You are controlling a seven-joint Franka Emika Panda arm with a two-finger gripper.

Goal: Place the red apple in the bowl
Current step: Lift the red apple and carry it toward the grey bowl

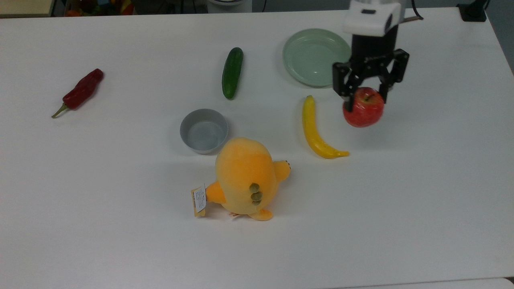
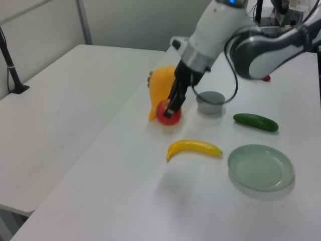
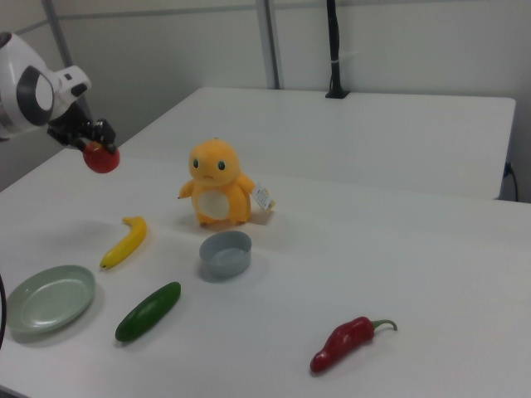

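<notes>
Spanning the whole scene, the white table point(image 1: 120, 249) carries everything; the plush toy point(image 1: 244, 178) sits mid-table, just beside the bowl point(image 1: 204, 131). The green dish point(image 1: 313, 56) lies near the top view's upper edge, right of centre, the banana point(image 1: 315, 130) nearer. High over the table, clear of the surface, the gripper point(image 1: 366, 94) clamps the apple point(image 1: 363, 108), right of the banana in the top view.

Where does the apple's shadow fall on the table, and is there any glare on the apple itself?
Top view: the apple, held in the pincer, shows a small pale highlight near its stem. Left view: a soft grey shadow lies on the table, below the banana. Right view: a faint shadow left of the banana.
</notes>
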